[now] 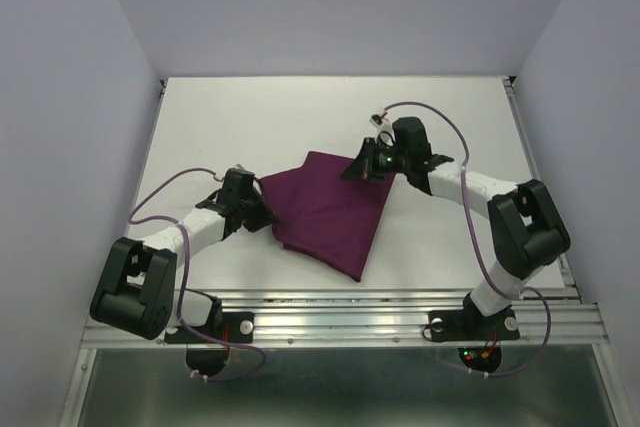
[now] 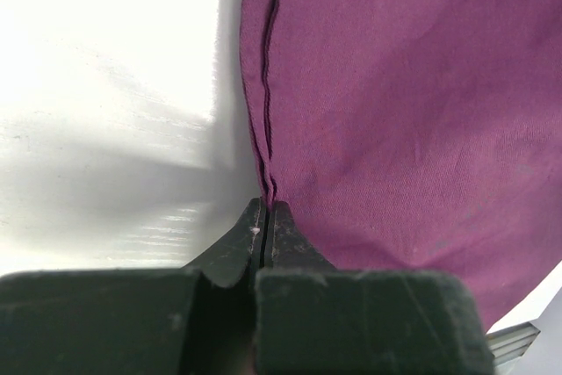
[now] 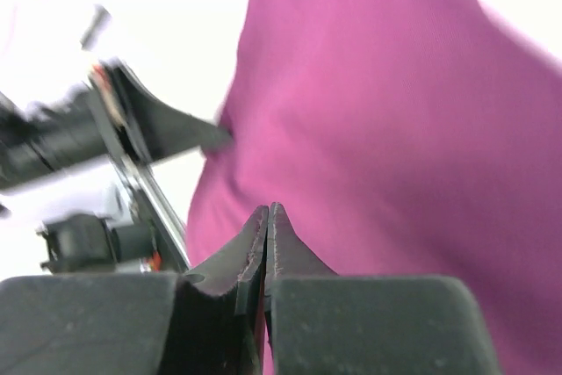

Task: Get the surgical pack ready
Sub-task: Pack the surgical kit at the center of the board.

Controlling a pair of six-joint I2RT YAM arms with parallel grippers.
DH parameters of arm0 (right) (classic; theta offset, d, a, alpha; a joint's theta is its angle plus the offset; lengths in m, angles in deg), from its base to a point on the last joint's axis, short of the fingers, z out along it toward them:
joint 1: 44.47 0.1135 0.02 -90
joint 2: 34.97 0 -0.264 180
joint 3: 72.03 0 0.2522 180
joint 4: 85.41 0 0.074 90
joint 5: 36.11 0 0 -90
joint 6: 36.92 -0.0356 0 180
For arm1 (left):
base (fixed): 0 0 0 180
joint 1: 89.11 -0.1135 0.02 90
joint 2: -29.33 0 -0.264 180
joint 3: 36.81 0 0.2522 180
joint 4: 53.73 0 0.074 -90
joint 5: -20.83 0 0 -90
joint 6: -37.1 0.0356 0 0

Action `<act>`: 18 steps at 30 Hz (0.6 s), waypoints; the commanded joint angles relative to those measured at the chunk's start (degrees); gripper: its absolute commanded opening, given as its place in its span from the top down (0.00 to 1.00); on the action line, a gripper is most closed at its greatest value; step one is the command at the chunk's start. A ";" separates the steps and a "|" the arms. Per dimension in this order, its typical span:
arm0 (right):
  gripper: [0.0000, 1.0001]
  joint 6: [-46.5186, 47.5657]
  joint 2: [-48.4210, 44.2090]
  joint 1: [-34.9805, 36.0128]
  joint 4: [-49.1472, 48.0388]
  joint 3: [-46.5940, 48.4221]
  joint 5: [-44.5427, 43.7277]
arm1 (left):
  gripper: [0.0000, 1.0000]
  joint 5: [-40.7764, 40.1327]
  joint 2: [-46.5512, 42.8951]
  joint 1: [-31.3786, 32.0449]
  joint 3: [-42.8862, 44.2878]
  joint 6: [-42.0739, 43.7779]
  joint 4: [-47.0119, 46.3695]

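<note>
One surgical pack, a folded maroon cloth, lies flat mid-table, between the two arms, long axis running roughly far to near and slanting a bit toward the near right. Left gripper sits at the cloth's left edge, jaws pressed together with the layered fold line running straight into the tips, so I read it as pinching the fabric edge. Cloth spreads away to that gripper's right. Right gripper is over the cloth near the middle of its far edge, jaws closed tight. Its wrist view is blurred and the fabric fills the space behind the tips, but no cloth is caught between them. From that gripper the pack lies toward the near left. Only the left tool is on the cloth; the right one hovers above it. My guess is the coming move is a pull or fold across the short axis, and the right hand has no grip on the cloth. Count: one cloth, two arms, two grippers, one table, no tray or gauze in sight
</note>
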 commanded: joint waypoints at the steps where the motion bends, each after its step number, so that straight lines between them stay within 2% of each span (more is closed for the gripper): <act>1: 0.99 0.34 6.97 0.78 -1.21 10.47 2.51 | 1.00 -1.60 -1.37 -0.09 0.03 0.77 1.06; 6: 0.99 -3.00 16.74 0.78 -2.52 21.28 2.07 | 1.00 -1.78 -2.69 -0.09 0.11 0.59 1.93; 13: 0.99 -7.22 30.10 0.78 -3.67 25.25 -4.78 | 1.00 -2.48 -4.80 -0.09 0.12 0.42 3.52; 18: 0.99 -7.23 32.76 0.78 -2.01 27.54 -7.60 | 1.00 -2.22 -5.41 -0.09 -0.24 0.33 3.78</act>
